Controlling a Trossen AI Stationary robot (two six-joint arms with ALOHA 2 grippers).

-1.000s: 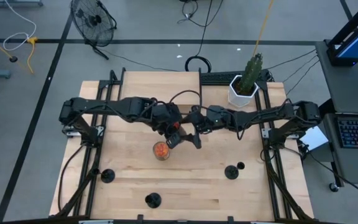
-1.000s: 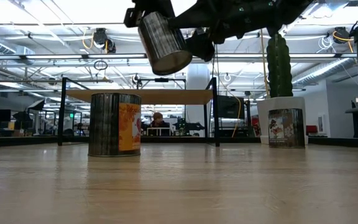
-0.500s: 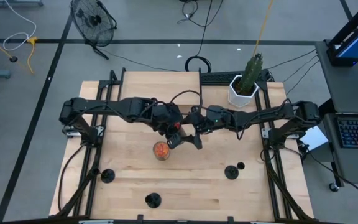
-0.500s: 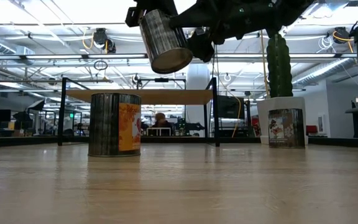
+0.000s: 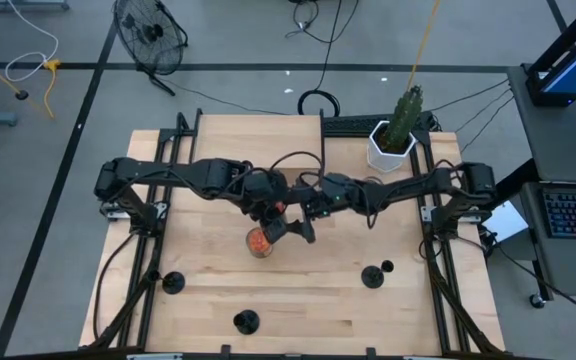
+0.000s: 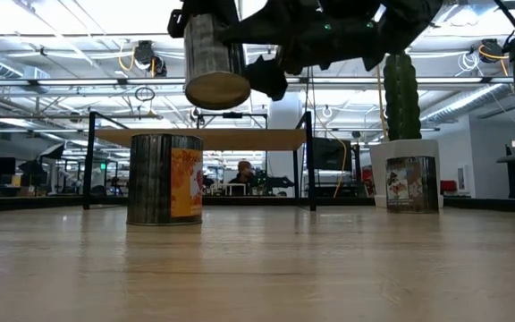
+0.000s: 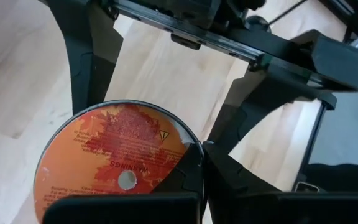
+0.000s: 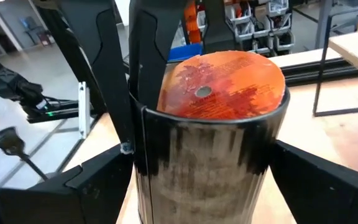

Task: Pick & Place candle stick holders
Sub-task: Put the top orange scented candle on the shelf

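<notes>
Left holder: one candle stick holder [image 5: 173, 282] stands on the table [image 5: 218, 140] near its left front corner, well apart from both arms.
Front holder: a second candle stick holder [image 5: 245, 321] stands at the front edge, left of the middle, untouched.
Left arm: reaches in from the left side to the middle of the table.
Standing tin: a metal tin [image 5: 258, 241] with an orange top stands upright on the wood at mid-table, just in front of the two grippers; the low view shows an orange label on its side [image 6: 164, 179].
Left gripper: the left gripper [image 5: 266, 210] is clenched on the top rim of a second, raised tin [image 6: 215, 54], which hangs upright in the air above and just right of the standing tin.
Right gripper: the right gripper [image 5: 288, 228] meets it from the right, fingers [image 8: 98, 186] spread wide on either side of the raised tin's wall, not clamped.
Right holder: the third candle stick holder [image 5: 372, 276] stands right of the middle toward the front, with a small dark thing [image 5: 387, 266] just beside it that I cannot identify.
Cactus: a potted cactus [image 5: 396, 135] in a white pot sits at the back right; in the low view another tin [image 6: 409, 183] stands in front of the pot.
</notes>
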